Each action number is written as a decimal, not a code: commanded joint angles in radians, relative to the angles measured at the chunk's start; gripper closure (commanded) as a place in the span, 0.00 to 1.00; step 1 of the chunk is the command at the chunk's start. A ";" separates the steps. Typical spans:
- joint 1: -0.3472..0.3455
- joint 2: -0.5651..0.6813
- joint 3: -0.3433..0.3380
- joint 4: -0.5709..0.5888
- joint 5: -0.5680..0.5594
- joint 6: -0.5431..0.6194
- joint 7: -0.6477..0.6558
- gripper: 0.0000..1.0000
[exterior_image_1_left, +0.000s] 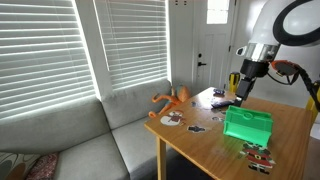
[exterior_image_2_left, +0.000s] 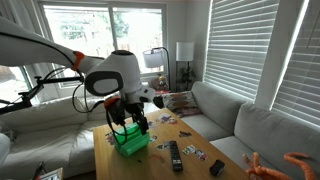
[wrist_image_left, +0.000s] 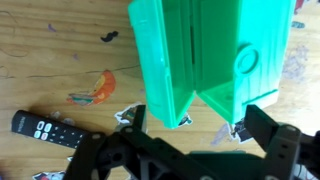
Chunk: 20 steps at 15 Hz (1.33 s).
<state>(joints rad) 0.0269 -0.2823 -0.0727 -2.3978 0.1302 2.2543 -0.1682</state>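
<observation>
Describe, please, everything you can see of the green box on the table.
The green box looks like bright, smooth moulded plastic, with ridged walls and a small round mark on one side. It stands on the wooden table, not far from a black remote. The gripper hangs just above it, jaws open to either side. Whether the fingers touch it cannot be told.

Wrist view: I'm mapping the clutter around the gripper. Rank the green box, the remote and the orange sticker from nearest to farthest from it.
1. The green box, just ahead of the open gripper, centre of the picture.
2. The orange sticker, off to the picture's left.
3. The remote, farthest, near the left edge.
</observation>
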 joint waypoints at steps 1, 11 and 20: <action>0.026 0.022 0.005 0.023 0.055 -0.051 -0.041 0.00; 0.012 0.054 0.023 0.022 -0.045 -0.054 -0.041 0.00; 0.007 0.056 0.020 0.018 -0.064 -0.045 -0.043 0.00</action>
<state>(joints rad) 0.0502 -0.2363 -0.0596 -2.3851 0.0842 2.2203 -0.1989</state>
